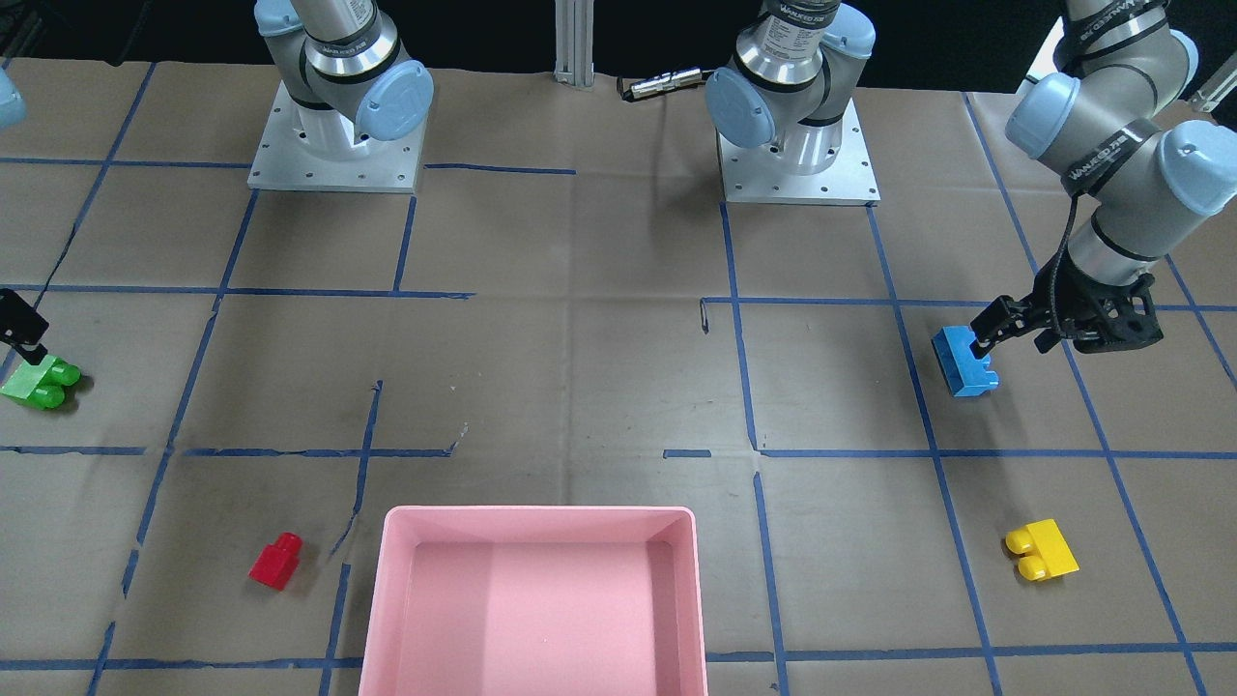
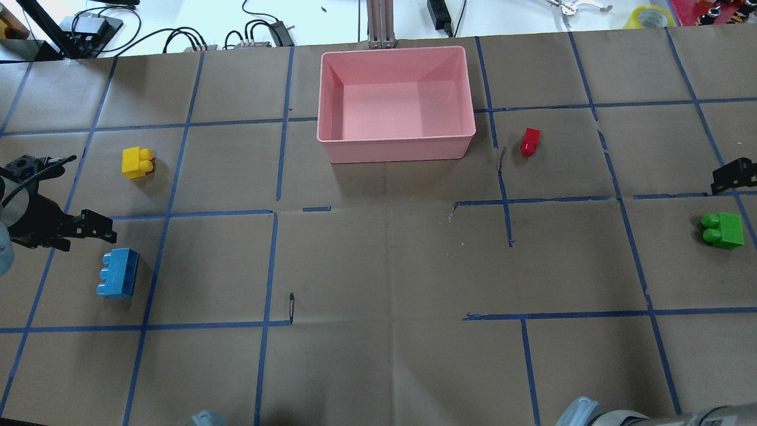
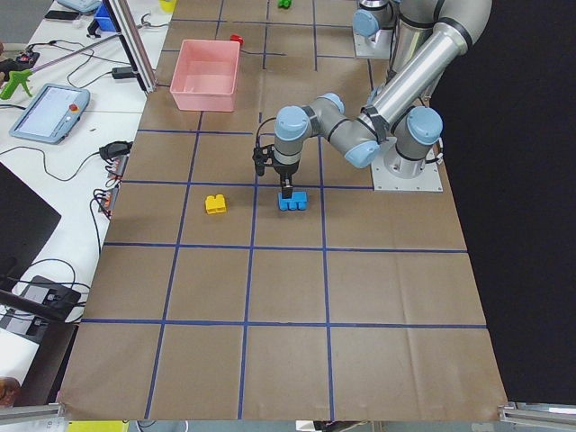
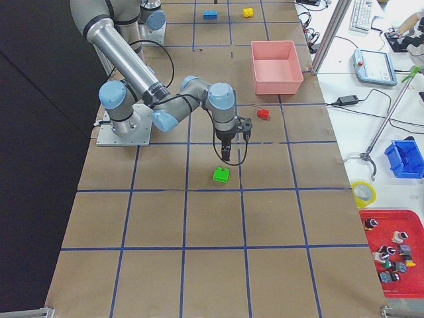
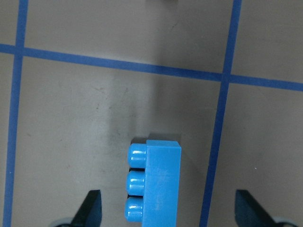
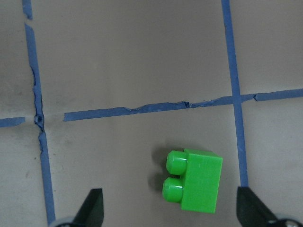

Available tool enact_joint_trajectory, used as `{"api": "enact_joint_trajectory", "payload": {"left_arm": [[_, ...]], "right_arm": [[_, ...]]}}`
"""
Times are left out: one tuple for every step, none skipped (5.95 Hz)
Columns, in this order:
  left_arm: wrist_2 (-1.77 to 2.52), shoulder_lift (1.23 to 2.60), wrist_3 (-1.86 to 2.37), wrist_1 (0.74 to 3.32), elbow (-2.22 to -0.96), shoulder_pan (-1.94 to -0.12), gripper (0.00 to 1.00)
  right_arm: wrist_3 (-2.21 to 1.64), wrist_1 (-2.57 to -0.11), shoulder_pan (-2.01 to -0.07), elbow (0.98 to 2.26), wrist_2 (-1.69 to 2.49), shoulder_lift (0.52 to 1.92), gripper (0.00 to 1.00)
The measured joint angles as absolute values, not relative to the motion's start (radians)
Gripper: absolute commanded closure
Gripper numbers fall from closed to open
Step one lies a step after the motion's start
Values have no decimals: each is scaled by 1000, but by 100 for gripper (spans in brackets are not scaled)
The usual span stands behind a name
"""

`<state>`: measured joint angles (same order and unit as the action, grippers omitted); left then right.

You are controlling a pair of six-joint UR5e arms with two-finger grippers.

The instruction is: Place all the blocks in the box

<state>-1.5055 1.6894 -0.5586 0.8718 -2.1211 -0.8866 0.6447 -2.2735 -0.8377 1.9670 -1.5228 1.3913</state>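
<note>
The blue three-stud brick (image 1: pixel 964 362) lies on its side on the paper. My left gripper (image 1: pixel 995 329) hovers open just over it; in the left wrist view the brick (image 5: pixel 161 184) sits between the spread fingertips (image 5: pixel 90 210). The green brick (image 1: pixel 41 383) lies at the table's other end. My right gripper (image 1: pixel 24 333) is open above it; the right wrist view shows the brick (image 6: pixel 196 179) between its fingers. The yellow brick (image 1: pixel 1042 550) and the red brick (image 1: pixel 276 561) lie loose. The pink box (image 1: pixel 539 512) holds nothing.
Blue tape lines grid the brown paper. The two arm bases (image 1: pixel 336 145) (image 1: pixel 797 145) stand at the robot side. An aluminium post (image 2: pixel 381 23) and cables (image 2: pixel 189 38) lie beyond the box. A tablet (image 3: pixel 49 112) sits off the table.
</note>
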Motion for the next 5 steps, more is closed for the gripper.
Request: {"api": "enact_joint_trajectory", "payload": {"left_arm": [[-1507,1726,-559,797,-2150,-887,1],[-1507,1749,-559,758,-2167,-887,1],[-1507,1764,-560,729,-2185,-887,1],[-1507,1786,-564,672,-2206,-886,1],[-1509,1811,-569,601,-2228,-885,1]], "right_arm": [[672,-2297,-832,1966,-1524,1347,1],[694,-2332,-829,1963,-1529,1307,1],[709,-2360,-825,1963,-1535,1278,1],[716,-2371,-813,1964,-1536,1261,1],[717,-2374,-797,1964,-1534,1245,1]]}}
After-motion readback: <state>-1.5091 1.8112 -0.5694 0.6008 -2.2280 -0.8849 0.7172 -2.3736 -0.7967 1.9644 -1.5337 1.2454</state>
